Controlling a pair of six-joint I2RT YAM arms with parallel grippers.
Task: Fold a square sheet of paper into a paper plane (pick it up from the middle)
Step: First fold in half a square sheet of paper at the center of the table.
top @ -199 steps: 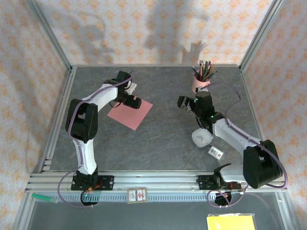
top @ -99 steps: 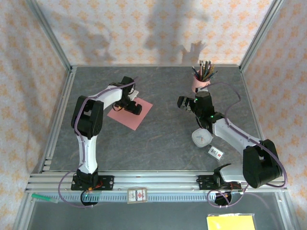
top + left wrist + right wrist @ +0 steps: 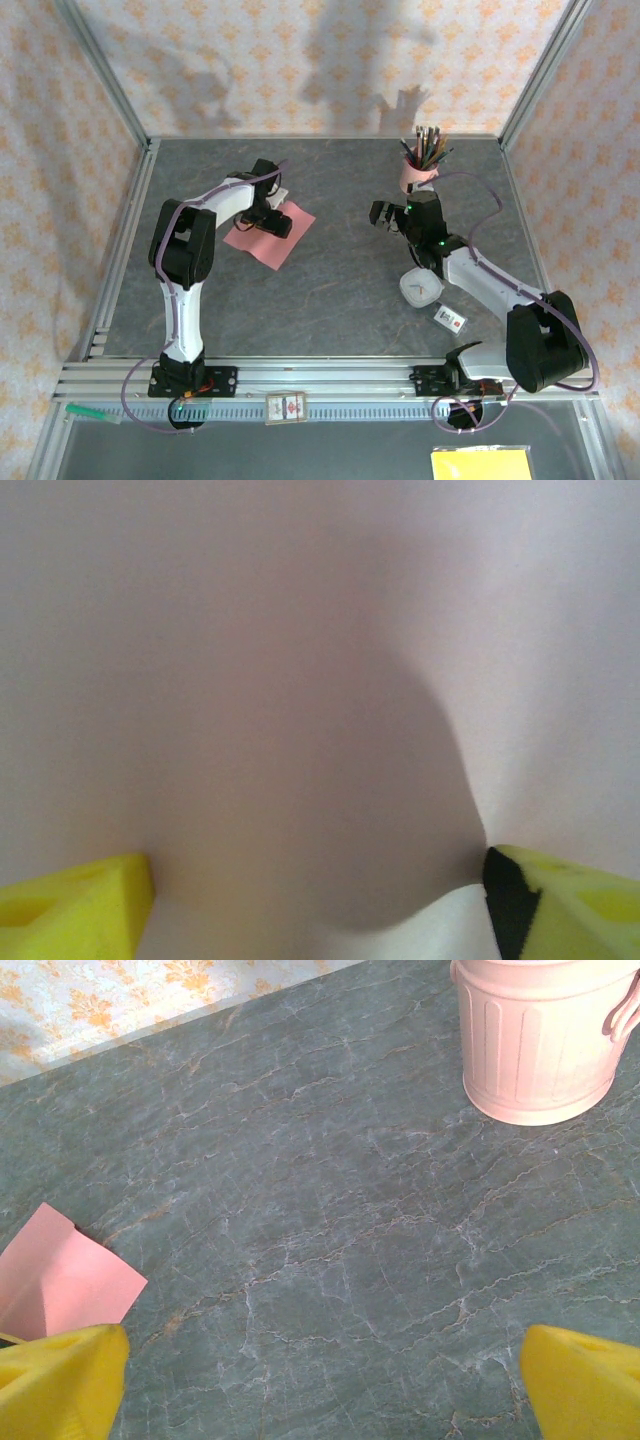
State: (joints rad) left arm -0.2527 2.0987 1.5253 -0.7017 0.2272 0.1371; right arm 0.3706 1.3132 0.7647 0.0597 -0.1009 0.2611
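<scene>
The square sheet of paper (image 3: 258, 243) lies salmon-pink on the grey table, left of centre, with its far right part lifted and rumpled under my left gripper (image 3: 272, 222). In the left wrist view the sheet (image 3: 300, 680) sits very close. It humps up between my yellow fingertips (image 3: 90, 900), which press on it wide apart, so my left gripper (image 3: 318, 895) is open. My right gripper (image 3: 385, 215) hovers open over bare table right of centre. From the right wrist, a raised corner of the sheet (image 3: 60, 1280) shows at the left, well away from that gripper (image 3: 320, 1380).
A pink bucket of pencils (image 3: 420, 170) stands at the back right, close to my right gripper, seen too as the bucket (image 3: 540, 1040). A white rounded-square object (image 3: 420, 288) and a small white card (image 3: 450, 320) lie by the right arm. A yellow pad (image 3: 482, 464) sits off the table's front.
My left gripper came down onto the sheet and its jaws began to draw inward. The sheet, flat before, has bunched and its right corner pulled in. The right arm stayed still.
</scene>
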